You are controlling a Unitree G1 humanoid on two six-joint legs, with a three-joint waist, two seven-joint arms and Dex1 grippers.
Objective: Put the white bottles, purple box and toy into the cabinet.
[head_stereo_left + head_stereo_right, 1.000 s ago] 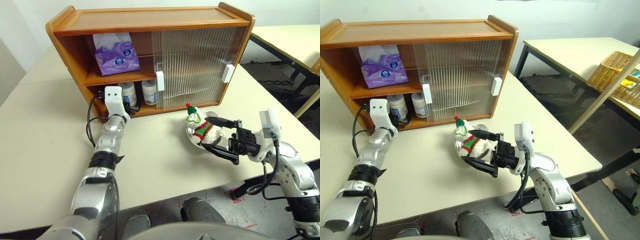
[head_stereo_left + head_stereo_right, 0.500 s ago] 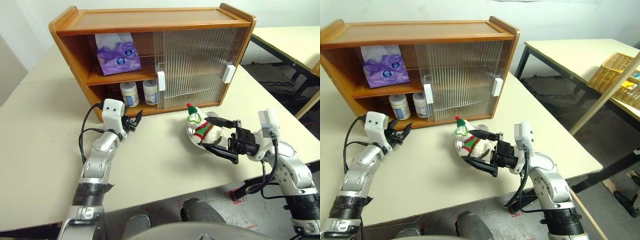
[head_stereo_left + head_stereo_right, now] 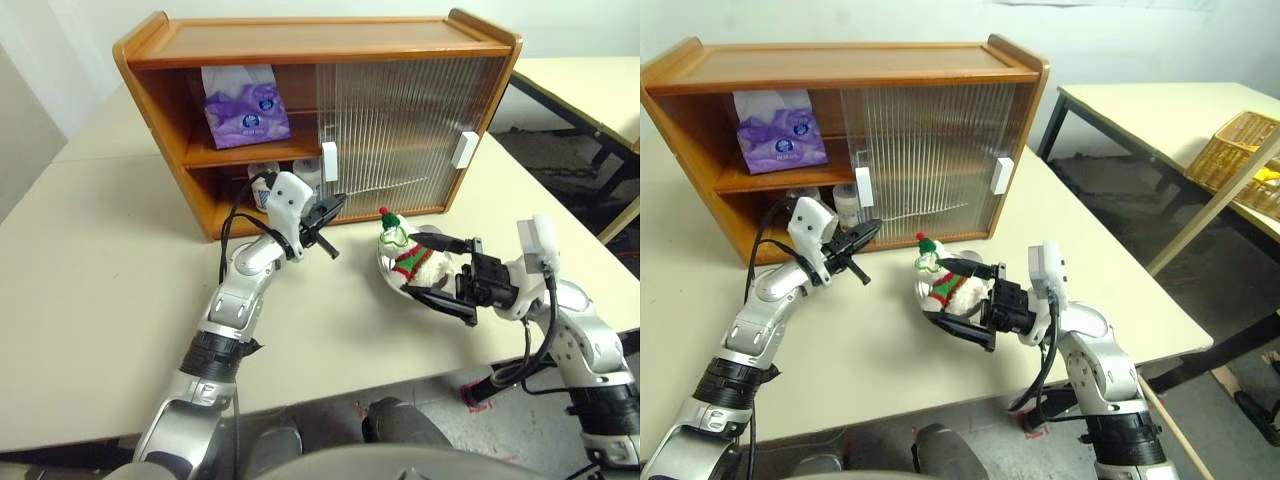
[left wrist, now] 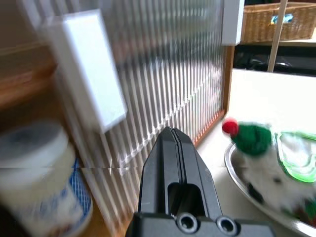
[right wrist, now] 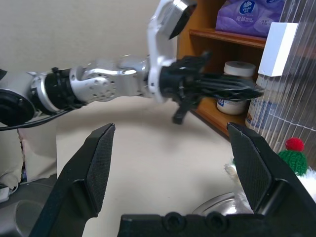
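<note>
toy (image 3: 408,256) sits outside the right gripper (image 3: 437,274) jaws, spread wide, no squeeze yet | left gripper (image 3: 325,211) pinched together, empty, beside the cabinet (image 3: 300,40) door, probably lining up to slide it

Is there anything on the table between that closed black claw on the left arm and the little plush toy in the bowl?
No. In the left eye view, only bare table top lies between the shut left gripper and the toy.
</note>
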